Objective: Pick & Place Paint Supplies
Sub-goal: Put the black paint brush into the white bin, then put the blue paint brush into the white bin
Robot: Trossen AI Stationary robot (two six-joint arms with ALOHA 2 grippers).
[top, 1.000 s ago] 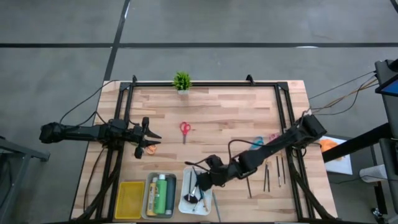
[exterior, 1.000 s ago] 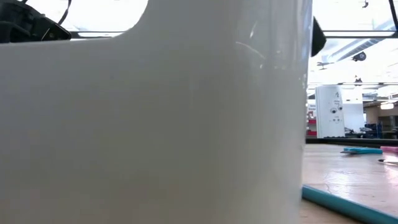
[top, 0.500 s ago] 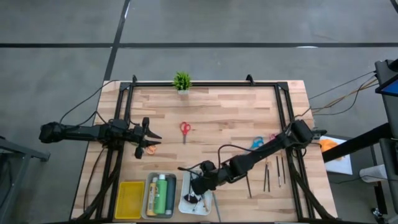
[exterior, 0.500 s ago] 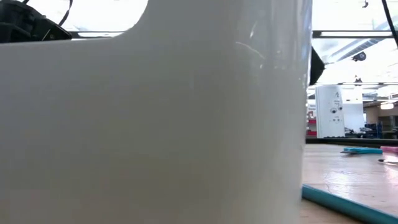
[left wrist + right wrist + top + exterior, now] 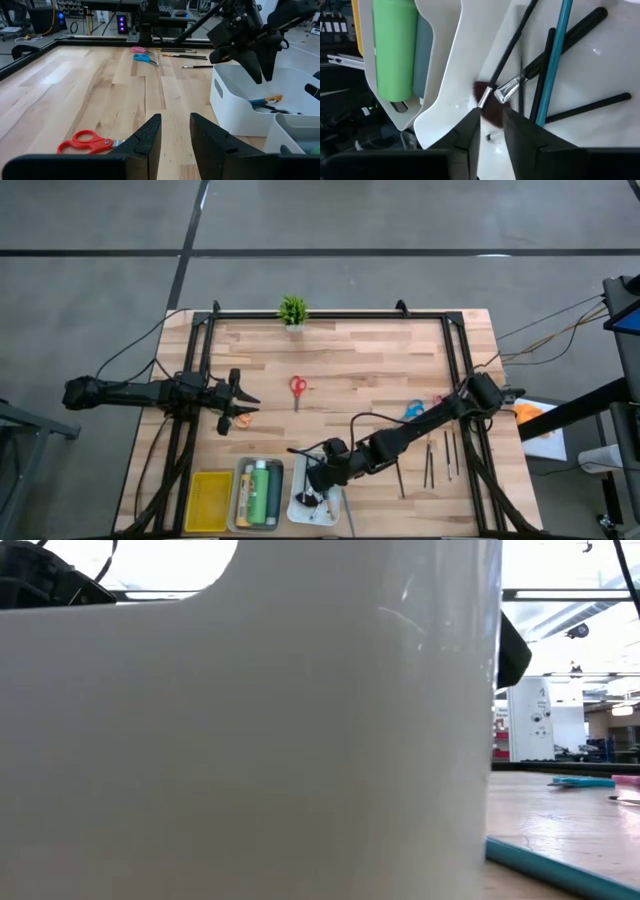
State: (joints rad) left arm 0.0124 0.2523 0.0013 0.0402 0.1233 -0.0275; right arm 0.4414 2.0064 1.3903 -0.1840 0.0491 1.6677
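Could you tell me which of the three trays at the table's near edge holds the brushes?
The white tray, the rightmost of the three, under the right end effector. The yellow tray looks empty and the grey tray holds bottles.

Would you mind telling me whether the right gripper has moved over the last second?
Yes. In the high view the right gripper has shifted toward the table's near edge and slightly toward the grey tray, now lower over the white tray.

Dark brushes (image 5: 555, 65) in white tray (image 5: 450, 80), red scissors (image 5: 297, 387) mid-table
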